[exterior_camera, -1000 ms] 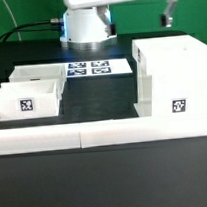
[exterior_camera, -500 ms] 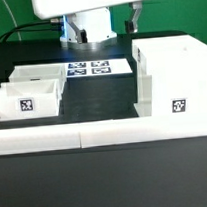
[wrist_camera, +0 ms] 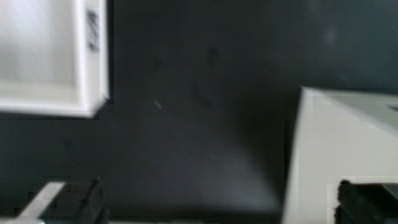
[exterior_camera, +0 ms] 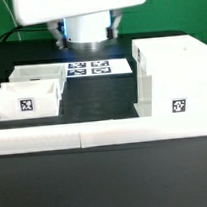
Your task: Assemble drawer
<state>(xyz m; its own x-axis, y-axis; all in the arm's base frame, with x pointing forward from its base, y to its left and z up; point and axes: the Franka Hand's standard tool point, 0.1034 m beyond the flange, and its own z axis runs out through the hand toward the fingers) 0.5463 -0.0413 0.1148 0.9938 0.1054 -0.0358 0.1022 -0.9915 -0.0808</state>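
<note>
So the drawer housing [exterior_camera: 175,76] sits on the right of the black tabletop [exterior_camera: 101,102]. The two open trays are over on the left, near tray [exterior_camera: 29,100] in front of far tray [exterior_camera: 34,74]. The marker board [exterior_camera: 87,67] lies flat between them, further back, and the low border wall [exterior_camera: 104,135] runs along the near edge.

From the wrist view, the tool [wrist_camera: 214,205] hangs over bare tabletop, with the housing's white wall just beside one side and a tray off to the other (can't tell which tray). Its fingers [wrist_camera: 57,200] are spread wide apart, gripping nothing, touching nothing.
</note>
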